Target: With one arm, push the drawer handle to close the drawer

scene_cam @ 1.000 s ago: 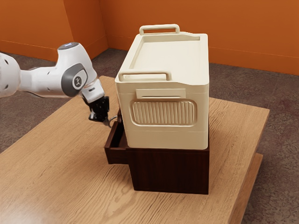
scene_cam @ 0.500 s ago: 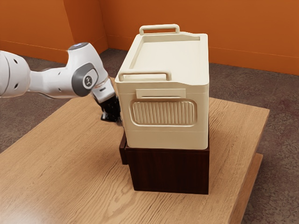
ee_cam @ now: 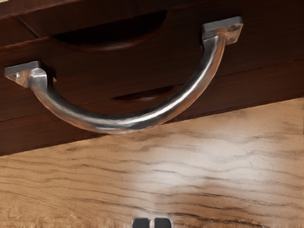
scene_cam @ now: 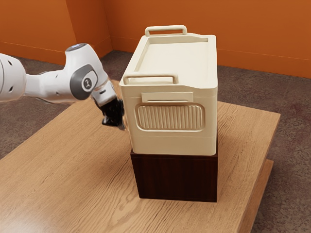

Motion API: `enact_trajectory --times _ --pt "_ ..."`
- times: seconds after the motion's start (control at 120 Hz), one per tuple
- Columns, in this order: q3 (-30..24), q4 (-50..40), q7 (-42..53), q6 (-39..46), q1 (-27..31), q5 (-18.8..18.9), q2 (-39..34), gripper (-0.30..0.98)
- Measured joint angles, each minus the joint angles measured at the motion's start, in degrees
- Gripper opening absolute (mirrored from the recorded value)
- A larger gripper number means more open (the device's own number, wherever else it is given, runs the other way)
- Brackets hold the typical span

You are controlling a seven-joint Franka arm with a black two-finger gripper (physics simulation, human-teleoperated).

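Reaching in from the exterior view's left, I hold my gripper [scene_cam: 121,127] low beside the front of the dark wooden cabinet [scene_cam: 177,177], tilted down toward it. My two fingertips [ee_cam: 141,223] are drawn together, with only a slim line between them, and nothing is pinched there. The drawer [ee_cam: 90,90] is shut: in the exterior view the cabinet makes one compact block, its front edge running straight down to the table [scene_cam: 73,170]. The wrist view gives me the metal handle [ee_cam: 128,124] up close — a shiny curved bar, fixed at both ends to the drawer's dark face and bowing out from it. My fingertips stand off that bar, not touching it. A large cream box [scene_cam: 167,116] sits upright on top of the cabinet, with a ribbed panel [scene_cam: 170,117] in one side and two raised bars [scene_cam: 151,77] along its top. My white arm [scene_cam: 43,87] stretches over the wooden tabletop, and behind it all rises an orange wall [scene_cam: 194,29] above a brownish floor [scene_cam: 243,73].
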Motion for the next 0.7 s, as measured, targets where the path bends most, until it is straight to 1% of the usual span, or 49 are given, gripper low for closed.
enact_trajectory --times 0.1,0.175,0.258,0.308,0.358,0.433,0.55,0.7 --pt "3.89 -0.44 -0.25 -1.89 0.42 0.06 -2.02 -0.10" --pt "7.28 0.15 -1.71 -4.83 0.54 0.47 -4.07 -0.10" --pt "8.69 5.15 -6.24 -10.85 1.51 4.49 -6.33 -0.04" --pt "8.85 9.19 -10.12 -15.81 1.85 7.25 -7.28 0.01" --pt "8.72 13.42 -14.32 -20.85 2.05 9.71 -7.89 0.12" --pt "8.71 18.05 -21.34 -27.33 1.83 12.07 -8.52 0.29" --pt "7.81 22.22 -31.31 -34.35 1.97 14.08 -8.75 0.46" --pt "5.63 24.34 -41.68 -39.21 2.52 15.30 -8.85 0.57"
